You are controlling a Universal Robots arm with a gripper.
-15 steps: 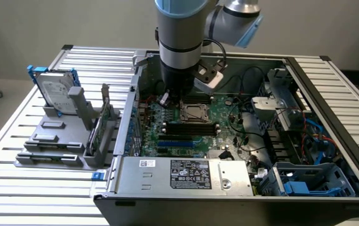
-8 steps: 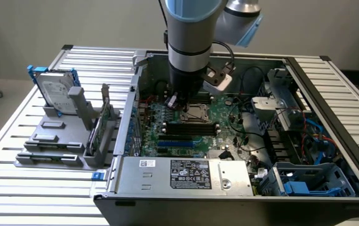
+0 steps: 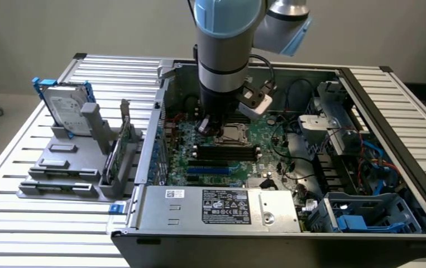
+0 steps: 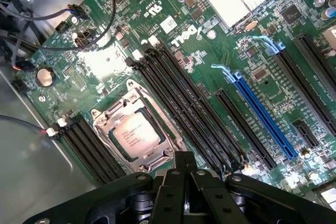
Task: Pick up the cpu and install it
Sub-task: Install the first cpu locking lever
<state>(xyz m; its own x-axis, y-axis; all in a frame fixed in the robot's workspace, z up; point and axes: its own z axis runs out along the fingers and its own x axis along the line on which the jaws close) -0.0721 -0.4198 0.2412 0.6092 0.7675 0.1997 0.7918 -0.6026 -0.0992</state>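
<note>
Cpu already sits flat inside its socket frame at lower left of the wrist frame, seemingly seated for installation, while the hand hovers just above with fingers pressed together, holding nothing.

In the exterior view, the arm is covering the upper middle of the motherboard and running off the top edge. In the wrist view, the gripper is being cropped at the bottom edge. Printing on the cpu is reading too small.
</note>
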